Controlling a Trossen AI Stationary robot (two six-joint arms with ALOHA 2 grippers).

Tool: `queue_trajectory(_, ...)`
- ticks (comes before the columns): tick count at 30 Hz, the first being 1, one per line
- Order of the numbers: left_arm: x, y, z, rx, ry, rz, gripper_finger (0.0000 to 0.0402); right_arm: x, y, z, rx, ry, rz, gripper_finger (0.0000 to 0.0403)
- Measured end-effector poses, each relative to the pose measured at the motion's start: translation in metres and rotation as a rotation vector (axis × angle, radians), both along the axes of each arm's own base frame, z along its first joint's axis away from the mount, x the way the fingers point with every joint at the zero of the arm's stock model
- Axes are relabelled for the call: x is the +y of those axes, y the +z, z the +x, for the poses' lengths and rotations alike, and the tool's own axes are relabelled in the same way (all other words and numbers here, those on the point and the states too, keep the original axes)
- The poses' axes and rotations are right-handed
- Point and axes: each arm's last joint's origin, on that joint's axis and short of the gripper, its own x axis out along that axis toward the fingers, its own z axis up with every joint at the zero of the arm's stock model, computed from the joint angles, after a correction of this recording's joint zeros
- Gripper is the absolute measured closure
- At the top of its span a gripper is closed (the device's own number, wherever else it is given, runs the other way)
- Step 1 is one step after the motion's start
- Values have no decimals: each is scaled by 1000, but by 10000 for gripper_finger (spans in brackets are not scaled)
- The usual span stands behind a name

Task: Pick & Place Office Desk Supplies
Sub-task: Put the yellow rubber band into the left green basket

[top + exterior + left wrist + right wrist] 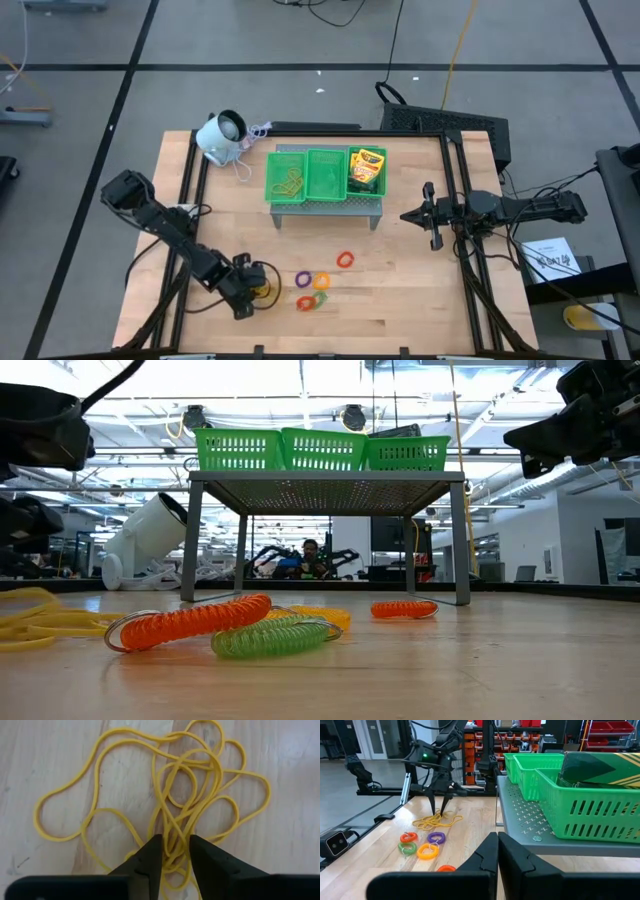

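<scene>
Partly done: yellow-and-green crayon boxes [367, 170] already in the right compartment of the green three-part plastic tray [325, 192] on its grey perforated stand, some thin yellowish rubber bands [291, 181] in the left compartment. Left hand [173, 854] down on the wooden counter [400, 300] near the front-left, fingers narrowed around strands of the loose yellow rubber-band tangle [165, 795], not lifted yet. Red, orange, purple and green coil rings [318, 283] left on the counter; right hand [498, 851] pinched together, empty, parked beside the tray.
</scene>
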Motion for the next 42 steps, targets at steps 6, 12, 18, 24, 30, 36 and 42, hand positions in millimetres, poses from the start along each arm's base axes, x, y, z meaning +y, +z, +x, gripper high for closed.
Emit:
queue_trajectory(6, 7, 0, 5, 31, 14, -37, 317, 0, 0, 0, 0, 0, 0, 403)
queue_trajectory(12, 15, 1, 12, 75, 28, -102, 343, 0, 0, 0, 0, 0, 0, 403)
queue_trajectory(18, 23, 14, 16, 26, -3, -135, 373, 0, 0, 0, 0, 0, 0, 403)
queue_trajectory(24, 29, 29, 16, -37, -19, -143, 395, 0, 0, 0, 0, 0, 0, 403)
queue_trajectory(30, 34, 37, 19, -120, 24, -112, 367, 0, 0, 0, 0, 0, 0, 403)
queue_trajectory(36, 38, 35, 22, -165, 86, -19, 318, 0, 0, 0, 0, 0, 0, 403)
queue_trajectory(42, 39, 35, 23, -185, 80, 2, 278, 0, 0, 0, 0, 0, 0, 403)
